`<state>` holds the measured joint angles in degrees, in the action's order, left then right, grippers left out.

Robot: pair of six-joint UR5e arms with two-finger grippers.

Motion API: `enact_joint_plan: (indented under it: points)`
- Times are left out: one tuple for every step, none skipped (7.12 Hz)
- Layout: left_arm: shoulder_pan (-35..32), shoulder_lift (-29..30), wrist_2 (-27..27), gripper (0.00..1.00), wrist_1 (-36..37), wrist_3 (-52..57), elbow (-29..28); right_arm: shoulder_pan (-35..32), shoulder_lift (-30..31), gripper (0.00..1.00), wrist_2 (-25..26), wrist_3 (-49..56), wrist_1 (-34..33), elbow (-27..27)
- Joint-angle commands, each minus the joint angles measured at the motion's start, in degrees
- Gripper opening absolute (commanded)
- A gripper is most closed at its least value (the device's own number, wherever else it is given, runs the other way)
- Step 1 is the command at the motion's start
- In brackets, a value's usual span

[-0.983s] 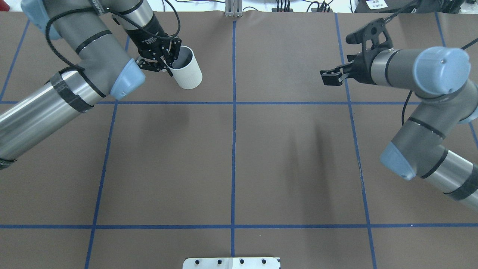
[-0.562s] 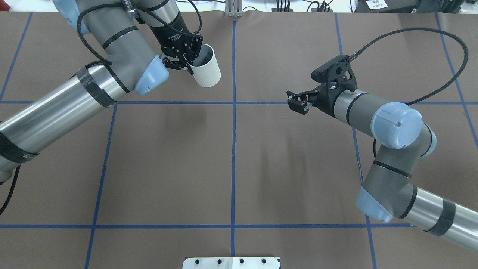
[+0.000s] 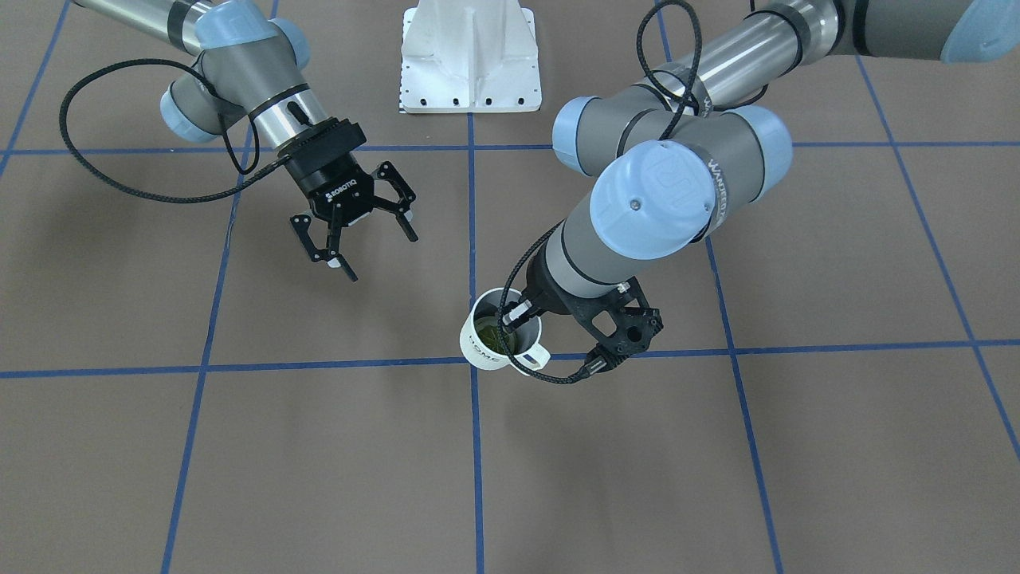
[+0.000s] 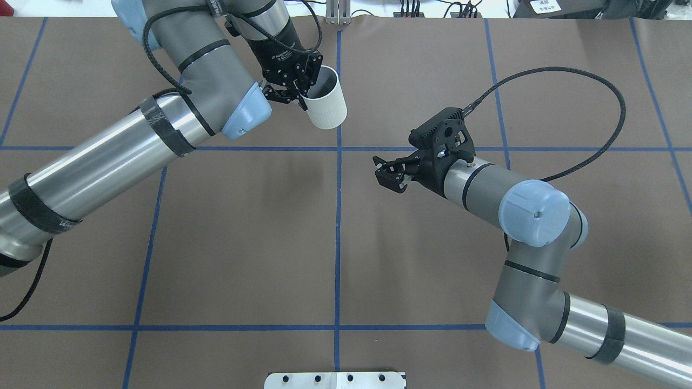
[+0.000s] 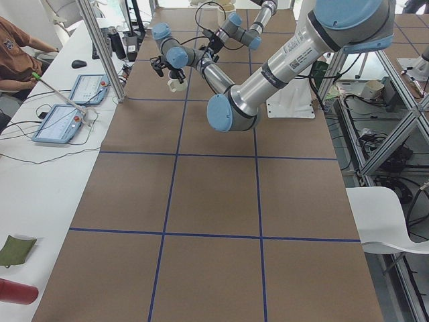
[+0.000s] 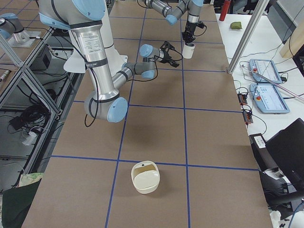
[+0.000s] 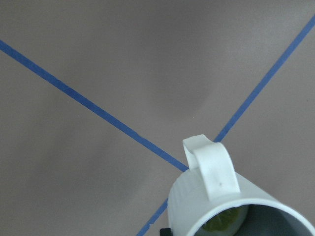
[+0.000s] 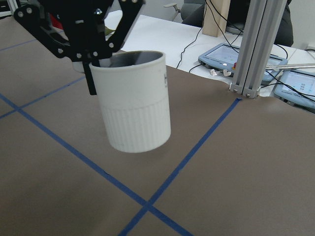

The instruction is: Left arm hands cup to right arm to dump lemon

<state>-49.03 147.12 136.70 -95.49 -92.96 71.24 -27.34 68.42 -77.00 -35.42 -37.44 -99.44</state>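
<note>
Both arms have swung in toward the blue centre line (image 4: pixel 338 227) since the earlier frames. The left gripper (image 4: pixel 296 89) is clamped on the rim of the "HOME" mug (image 4: pixel 326 106), holding it clear of the brown table (image 4: pixel 243 243). The lemon (image 3: pixel 493 336) lies inside the mug. The right gripper (image 4: pixel 387 176), fingers spread and empty, points toward the mug without touching it.

Robotics lab, tape-gridded table (image 4: pixel 243 243), 2 teach pendants (image 6: pixel 273 99), aluminium framing (image 8: pixel 258 44)
</note>
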Motion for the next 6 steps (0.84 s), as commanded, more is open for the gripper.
enact_joint_plan:
  points:
    - [0.08, 0.89, 4.61, 0.00, -2.05, 0.06, -2.15, 0.88, -2.58, 1.00, 1.15, 0.00, -0.09, 1.96]
    - [0.60, 0.98, 5.41, 0.00, -2.15, 0.06, -2.07, 1.14, -2.68, 1.00, 1.85, 0.00, -0.17, 2.14]
    - [0.78, 1.33, 6.81, 0.00, -2.07, -0.11, -2.07, 1.23, -3.55, 1.00, 2.12, 0.00, -0.17, 3.28]
    - [1.65, 1.51, 7.00, 0.00, -2.15, -0.72, -2.07, 1.24, -3.82, 1.00, 2.64, 0.00, 0.00, 4.07]
    - [2.35, 1.68, 7.00, 0.00, -2.16, -1.17, -1.98, 1.24, -3.83, 1.00, 3.43, 0.00, -0.09, 4.08]
    - [3.23, 2.47, 7.00, 0.00, -2.16, -2.48, -2.07, 1.24, -3.83, 0.99, 3.53, 0.00, 0.00, 4.17]
